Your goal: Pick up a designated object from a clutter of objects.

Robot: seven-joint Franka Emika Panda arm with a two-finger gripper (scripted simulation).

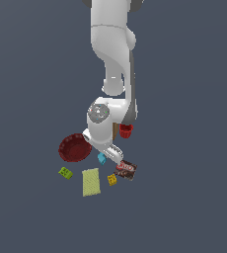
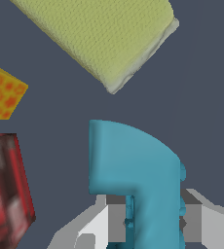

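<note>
Claw (image 2: pixel 153 221): low over the floor, its two grey fingers (image 2: pixel 116 219) astride the stem of the cyan piece (image 2: pixel 133 160) with slim gaps showing, so apparently not yet clamped (contact too close to call). Step, by my reckoning: the grasp itself; next comes closing square on the stem, then a straight lift clear of the yellow-green pad (image 2: pixel 104 34), yellow block (image 2: pixel 2 92) and snack packet (image 2: pixel 7 189) nearby. Hidden: in the exterior view the arm covers all but a corner of the cyan piece, just beside the red bowl (image 1: pixel 74 147); its round hole shows nowhere.

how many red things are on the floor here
3. The dark red ribbed bowl lies at the exterior view's left, the red cup sits beside the arm, and the red-and-dark snack packet lies lower right. The arm may hide more.
</note>
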